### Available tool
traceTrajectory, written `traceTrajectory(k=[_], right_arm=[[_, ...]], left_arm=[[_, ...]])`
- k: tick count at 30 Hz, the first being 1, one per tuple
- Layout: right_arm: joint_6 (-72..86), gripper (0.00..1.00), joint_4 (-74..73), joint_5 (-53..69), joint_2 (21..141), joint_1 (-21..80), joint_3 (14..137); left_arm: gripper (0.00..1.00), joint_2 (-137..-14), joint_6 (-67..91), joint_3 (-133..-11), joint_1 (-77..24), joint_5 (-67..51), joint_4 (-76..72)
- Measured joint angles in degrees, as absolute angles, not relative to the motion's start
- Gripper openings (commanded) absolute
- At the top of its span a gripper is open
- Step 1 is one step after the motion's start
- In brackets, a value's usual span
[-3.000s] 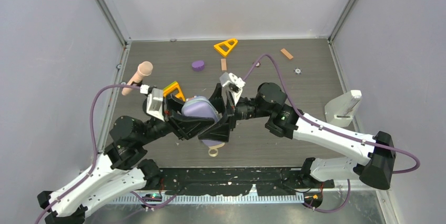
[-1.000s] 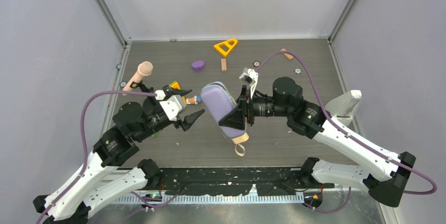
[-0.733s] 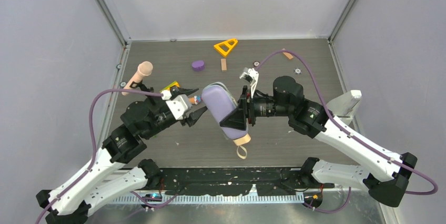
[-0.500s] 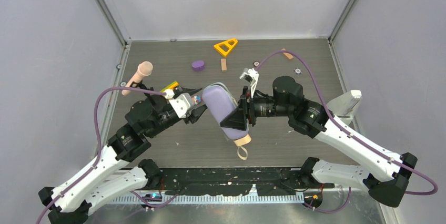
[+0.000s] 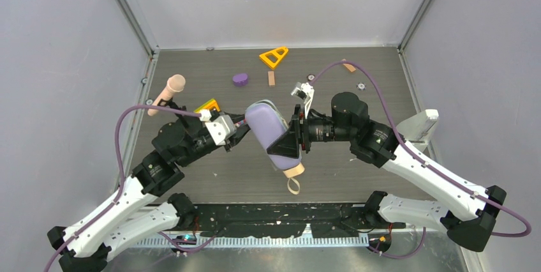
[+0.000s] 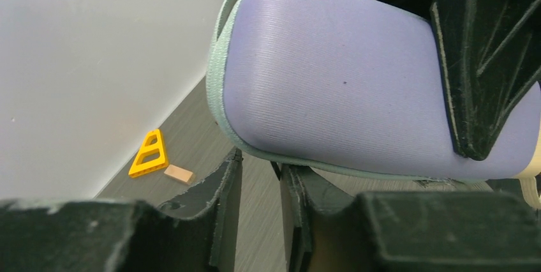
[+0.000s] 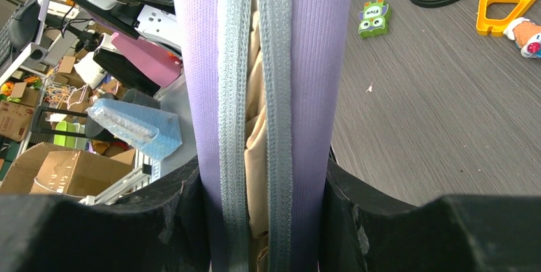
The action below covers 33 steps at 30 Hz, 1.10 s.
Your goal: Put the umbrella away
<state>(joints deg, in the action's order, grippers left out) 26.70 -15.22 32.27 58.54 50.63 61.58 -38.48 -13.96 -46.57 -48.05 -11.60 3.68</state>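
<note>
The umbrella sits inside a lavender-grey oblong case (image 5: 266, 128); its beige fabric (image 7: 256, 151) shows through the gap between the case's two zipper edges, and its tan handle (image 5: 293, 170) with wrist loop sticks out of the case's near end. My right gripper (image 5: 285, 146) is shut on the case (image 7: 319, 61) across its two sides and holds it tilted above the table. My left gripper (image 5: 240, 126) is at the case's far left end, fingertips just under the zipper edge (image 6: 220, 87), jaws a narrow gap apart (image 6: 258, 160) with floor showing between.
A pink-headed microphone (image 5: 171, 86) stands at the left wall. A yellow triangle (image 5: 274, 56), purple piece (image 5: 240, 79) and wooden blocks (image 5: 271, 78) lie at the back. A white object (image 5: 418, 130) is at the right edge. A green toy (image 7: 373, 18) lies off to the side of the case.
My left gripper moved right to the case's end and narrowed its jaws. The right gripper has held the case still for the last second, after moving it right.
</note>
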Motion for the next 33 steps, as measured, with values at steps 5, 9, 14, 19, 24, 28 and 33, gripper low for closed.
traceTrajectory(k=[5, 9, 14, 19, 24, 28, 33], right_arm=[[26.83, 0.06, -15.2, 32.47, 58.54, 50.61, 61.58], [26.76, 0.06, -15.46, 32.53, 58.54, 50.61, 61.56], [26.46, 0.06, -15.94, 32.4, 58.63, 50.61, 61.56], [25.19, 0.06, -18.79, 31.55, 59.37, 50.61, 62.17], [23.57, 0.06, -22.26, 31.24, 60.77, 50.68, 63.51], [21.65, 0.06, -25.36, 31.38, 62.04, 50.68, 65.23], [18.17, 0.06, -30.7, 32.14, 64.1, 50.68, 67.46]], left_arm=[[0.01, -38.63, -14.11, -46.57, -48.05, -14.0, 3.75], [0.0, -38.98, -14.39, -46.74, -48.05, -15.05, 4.01], [0.0, -38.92, -14.85, -46.74, -48.36, -13.1, 4.36], [0.0, -37.12, -16.99, -45.45, -48.75, -6.76, 3.77], [0.0, -36.01, -18.7, -43.99, -49.21, -2.74, 3.33], [0.0, -35.81, -20.86, -43.7, -49.25, -2.57, 4.34], [0.0, -35.42, -24.62, -43.7, -49.43, -3.11, 7.88]])
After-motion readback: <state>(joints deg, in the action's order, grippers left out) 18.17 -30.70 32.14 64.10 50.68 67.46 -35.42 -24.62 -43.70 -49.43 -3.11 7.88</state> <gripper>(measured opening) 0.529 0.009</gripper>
